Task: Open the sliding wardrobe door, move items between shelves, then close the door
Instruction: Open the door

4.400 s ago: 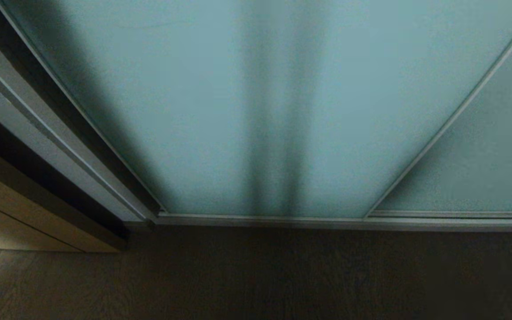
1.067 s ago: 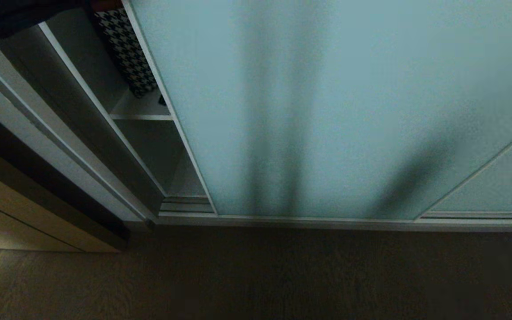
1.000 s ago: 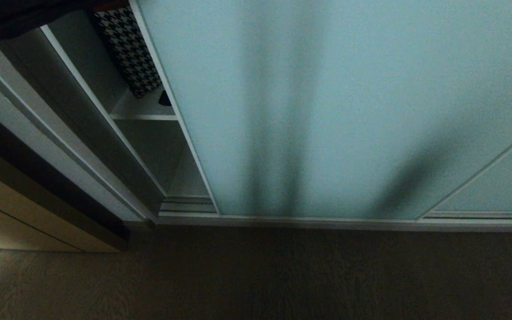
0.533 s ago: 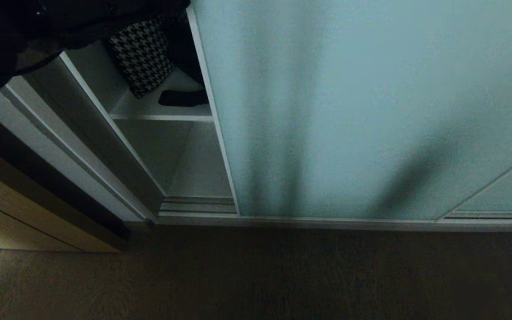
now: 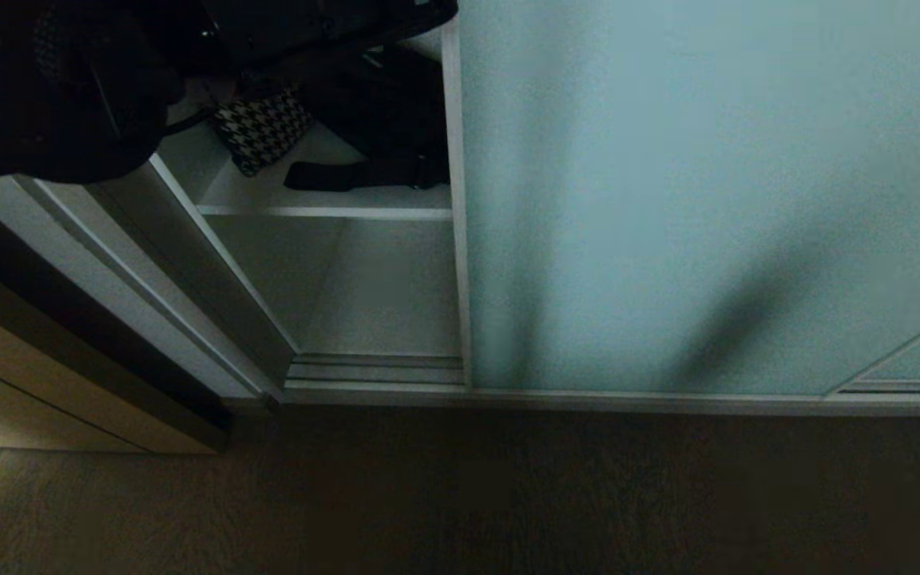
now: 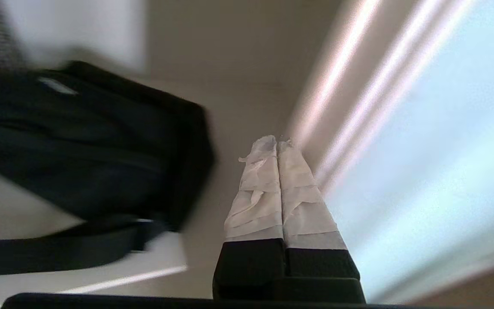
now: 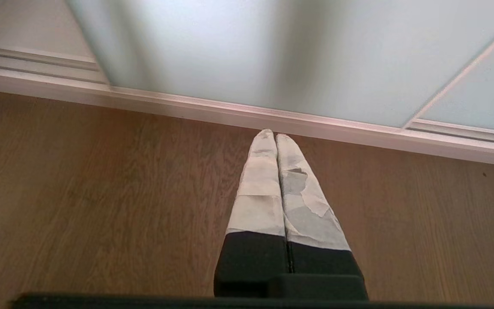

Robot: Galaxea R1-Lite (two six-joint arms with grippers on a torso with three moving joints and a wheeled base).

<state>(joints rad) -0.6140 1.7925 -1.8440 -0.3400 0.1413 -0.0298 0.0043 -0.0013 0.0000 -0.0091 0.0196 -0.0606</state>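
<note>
One black bag [image 5: 384, 104], one houndstooth item [image 5: 262, 128]

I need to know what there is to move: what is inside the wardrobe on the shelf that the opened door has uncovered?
On the shelf lie a black bag with its strap and a houndstooth item. The sliding door hides the rest.

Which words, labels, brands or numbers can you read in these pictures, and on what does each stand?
None can be read.
Black bag: a small pale label, too blurred to read.
Door, shelf, houndstooth item: no text shows.
</note>
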